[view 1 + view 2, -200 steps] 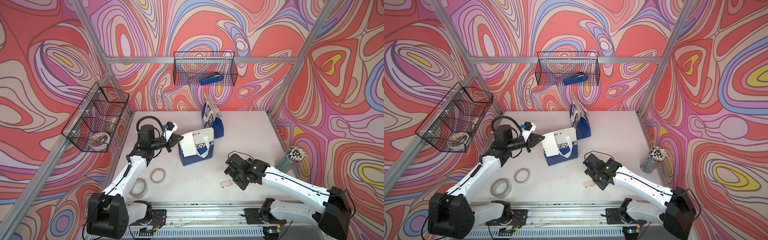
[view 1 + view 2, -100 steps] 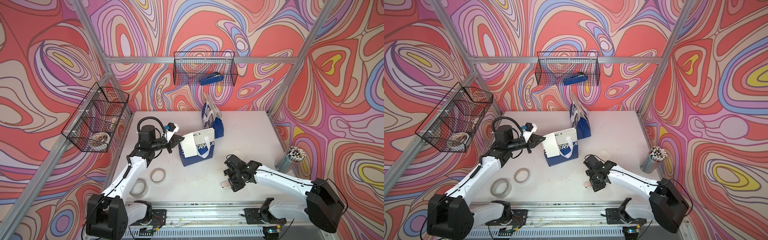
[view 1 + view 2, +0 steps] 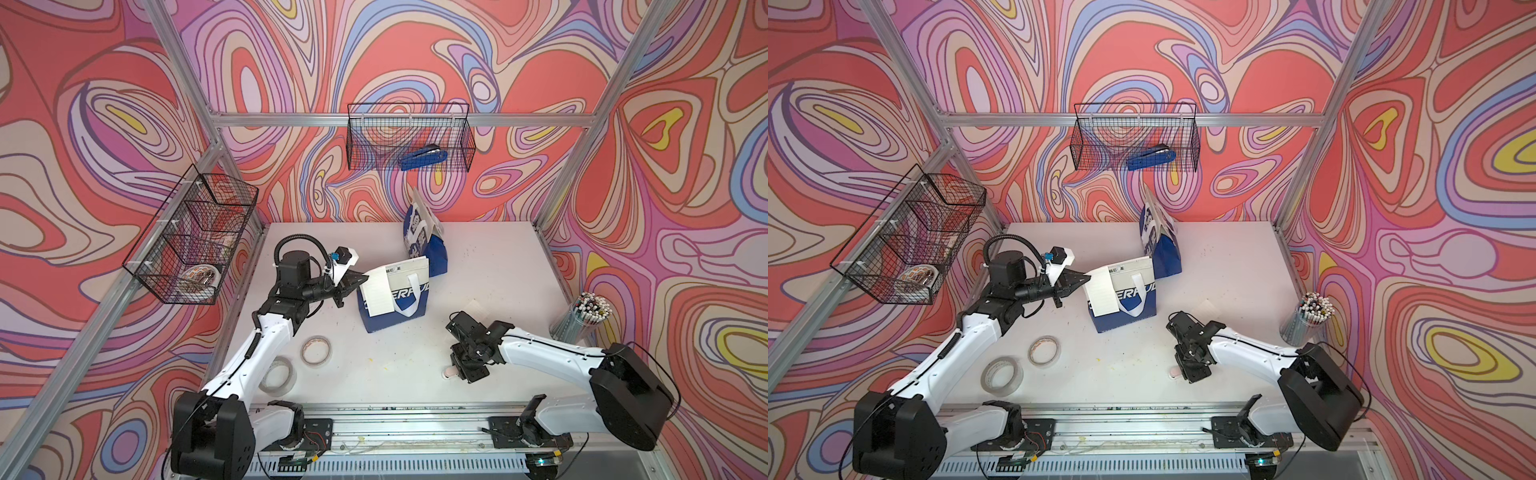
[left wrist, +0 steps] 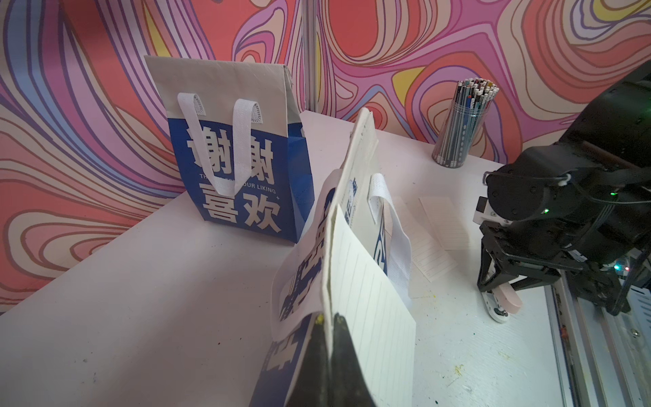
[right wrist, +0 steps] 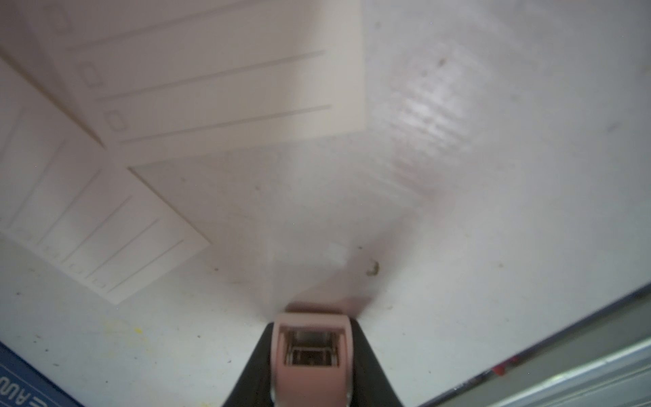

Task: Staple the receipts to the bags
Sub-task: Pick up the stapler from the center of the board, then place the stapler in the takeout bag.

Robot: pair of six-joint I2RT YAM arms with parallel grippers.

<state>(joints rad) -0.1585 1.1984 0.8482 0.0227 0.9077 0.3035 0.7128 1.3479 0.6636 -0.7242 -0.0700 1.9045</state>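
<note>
I see left tool (image 4: pixel 331 319) pinching receipt (image 4: pixel 366 299) against bag (image 3: pixel 386 322) rim, mid-frame; right tool (image 3: pixel 459 371) clamps pink stapler (image 3: pixel 449 372), lower right.

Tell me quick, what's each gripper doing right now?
Left gripper: closed, pinching a receipt to the bag.
Right gripper: closed on the pink stapler.

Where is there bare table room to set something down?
Open: back right, between the Chinese-lettered bag and pencil cup; front middle, between the tape rolls and right pincer. Crowded: around the near bag, left pincer and loose receipts.
</note>
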